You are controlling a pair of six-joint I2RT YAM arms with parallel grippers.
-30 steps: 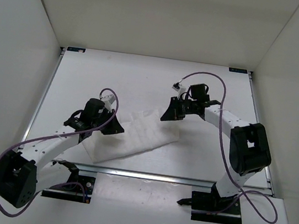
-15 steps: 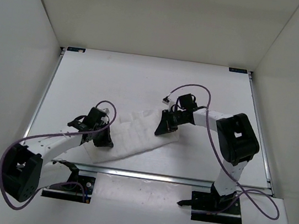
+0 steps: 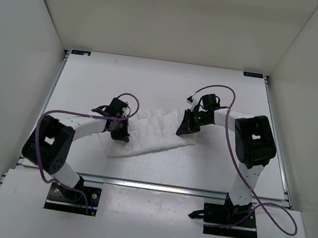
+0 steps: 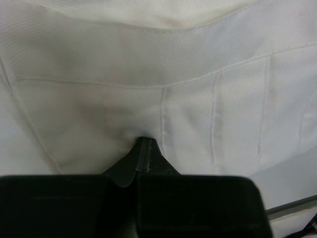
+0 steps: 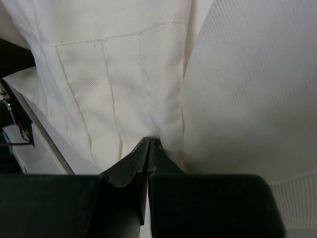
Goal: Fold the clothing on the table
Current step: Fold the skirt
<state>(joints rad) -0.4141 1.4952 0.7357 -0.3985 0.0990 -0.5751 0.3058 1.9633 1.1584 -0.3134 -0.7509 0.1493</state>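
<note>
On the table (image 3: 105,82), pinching the clothing (image 3: 154,133) at opposite ends. Clamped on its fabric with the left gripper (image 4: 146,144); likewise with the right gripper (image 5: 149,142).

No writing, label, brand, number or sign could be read on the clothing (image 3: 154,133), on the table (image 3: 152,82), or anywhere else in the three views.
</note>
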